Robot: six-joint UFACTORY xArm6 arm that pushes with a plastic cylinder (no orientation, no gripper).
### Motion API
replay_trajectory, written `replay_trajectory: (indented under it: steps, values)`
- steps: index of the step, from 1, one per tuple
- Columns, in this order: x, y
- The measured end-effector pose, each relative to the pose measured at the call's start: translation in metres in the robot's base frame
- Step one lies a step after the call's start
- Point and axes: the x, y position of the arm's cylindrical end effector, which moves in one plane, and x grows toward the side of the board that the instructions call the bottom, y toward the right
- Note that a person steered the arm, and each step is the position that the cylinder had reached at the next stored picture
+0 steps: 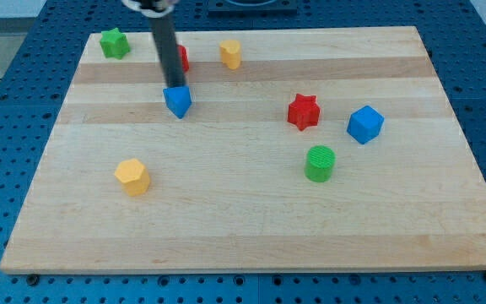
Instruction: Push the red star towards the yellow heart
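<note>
The red star lies right of the board's middle. The yellow heart lies near the view's top edge, up and to the left of the star. My tip is far left of the red star, touching or just above the top edge of a blue triangle-like block. The rod hides part of a red block behind it, left of the yellow heart.
A blue cube sits just right of the red star. A green cylinder sits below the star. A green star is at the top left. A yellow faceted block is at the lower left. The wooden board ends at blue surroundings.
</note>
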Motion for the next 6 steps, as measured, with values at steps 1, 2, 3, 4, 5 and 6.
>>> replay_trajectory:
  steps: [1,2,3,4,5,6]
  values:
    - [0.015,0.051]
    - [0.079,0.091]
    - [0.119,0.130]
    - [0.119,0.180]
    - [0.106,0.211]
    - [0.086,0.181]
